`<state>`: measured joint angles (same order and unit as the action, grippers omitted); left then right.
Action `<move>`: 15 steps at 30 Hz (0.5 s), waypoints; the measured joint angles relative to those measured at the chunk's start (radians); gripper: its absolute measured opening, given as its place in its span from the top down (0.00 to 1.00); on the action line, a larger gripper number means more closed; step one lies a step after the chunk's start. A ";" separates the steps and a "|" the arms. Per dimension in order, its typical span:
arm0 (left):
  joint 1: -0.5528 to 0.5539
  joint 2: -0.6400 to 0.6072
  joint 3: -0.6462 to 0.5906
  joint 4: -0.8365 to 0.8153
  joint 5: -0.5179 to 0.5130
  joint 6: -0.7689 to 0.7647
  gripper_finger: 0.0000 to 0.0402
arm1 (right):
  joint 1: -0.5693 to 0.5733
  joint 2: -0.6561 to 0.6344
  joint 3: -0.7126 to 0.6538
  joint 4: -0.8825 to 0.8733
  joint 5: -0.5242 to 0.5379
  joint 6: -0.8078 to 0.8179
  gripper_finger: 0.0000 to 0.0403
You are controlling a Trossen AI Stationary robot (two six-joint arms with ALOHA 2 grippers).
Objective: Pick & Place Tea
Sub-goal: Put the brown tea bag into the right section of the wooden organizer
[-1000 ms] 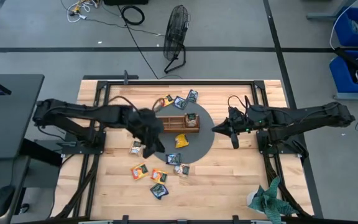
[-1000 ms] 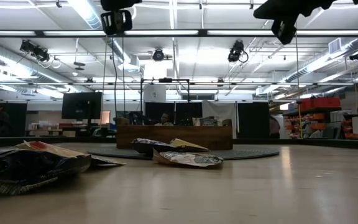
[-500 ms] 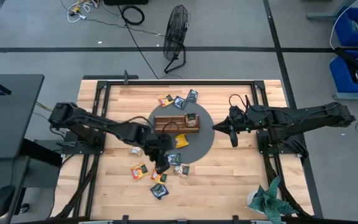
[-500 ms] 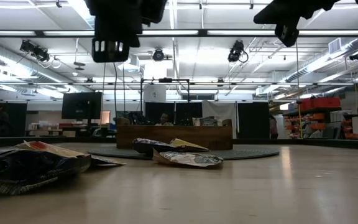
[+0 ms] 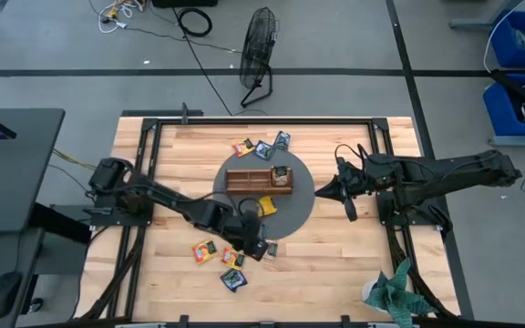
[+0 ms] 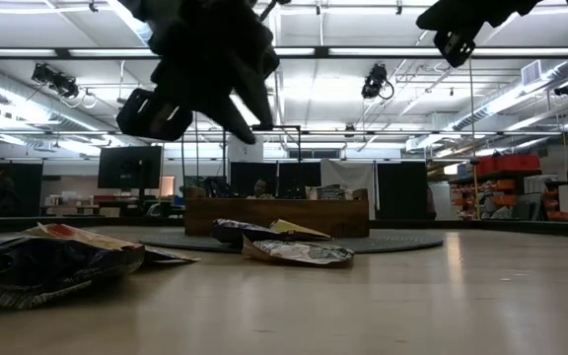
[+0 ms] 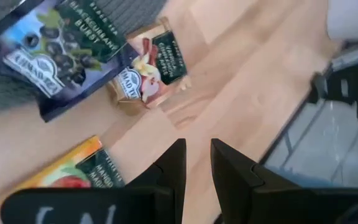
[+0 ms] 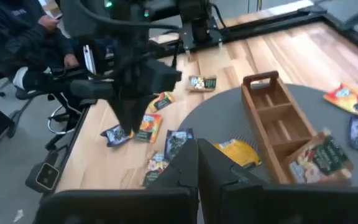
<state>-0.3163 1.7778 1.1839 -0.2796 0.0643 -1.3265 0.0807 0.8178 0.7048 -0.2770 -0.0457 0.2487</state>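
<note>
Left gripper (image 5: pixel 252 244) hovers over loose tea sachets (image 5: pixel 232 258) near the bench's front edge, jaws slightly parted, empty. Right gripper (image 5: pixel 322 192) shut, idle beside the mat. Sachets look light, flat, crinkly: best pinched by an edge.

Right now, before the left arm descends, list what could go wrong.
1. The left end effector points at bare wood between sachets, with its fingers only slightly apart. It may well close on nothing.
2. The blue sachet and the cream sachet touch at their edges, so a grab there could drag both.
</note>
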 joint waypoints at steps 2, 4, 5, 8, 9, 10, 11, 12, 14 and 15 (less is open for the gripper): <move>-0.020 0.016 0.001 0.053 -0.057 -0.057 0.81 | 0.000 -0.018 0.000 0.000 0.000 -0.031 1.00; -0.036 0.029 0.001 0.079 -0.095 -0.094 0.81 | 0.000 -0.038 0.000 -0.008 -0.006 -0.056 1.00; -0.045 0.036 0.001 0.095 -0.116 -0.111 0.81 | 0.000 -0.049 0.000 -0.014 -0.010 -0.068 1.00; -0.073 0.043 0.000 0.142 -0.181 -0.129 0.81 | 0.000 -0.070 0.000 -0.034 -0.022 -0.096 1.00; -0.084 0.046 0.001 0.163 -0.213 -0.130 0.81 | 0.000 -0.077 0.000 -0.046 -0.024 -0.106 1.00; -0.094 0.048 0.001 0.177 -0.249 -0.133 0.81 | 0.000 -0.081 0.000 -0.056 -0.025 -0.117 1.00; -0.103 0.049 0.000 0.189 -0.294 -0.134 0.81 | 0.000 -0.083 0.000 -0.063 -0.025 -0.126 1.00; -0.112 0.051 -0.001 0.224 -0.334 -0.134 0.81 | 0.000 -0.085 0.000 -0.072 -0.025 -0.131 1.00; -0.126 0.051 -0.004 0.310 -0.406 -0.132 0.81 | 0.000 -0.085 0.000 -0.091 -0.025 -0.137 1.00; -0.130 0.050 -0.022 0.372 -0.437 -0.130 0.81 | 0.000 -0.085 0.000 -0.093 -0.026 -0.141 1.00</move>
<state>-0.4461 1.8282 1.1624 0.0925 -0.3731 -1.4567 0.0807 0.7326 0.7048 -0.3695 -0.0712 0.1073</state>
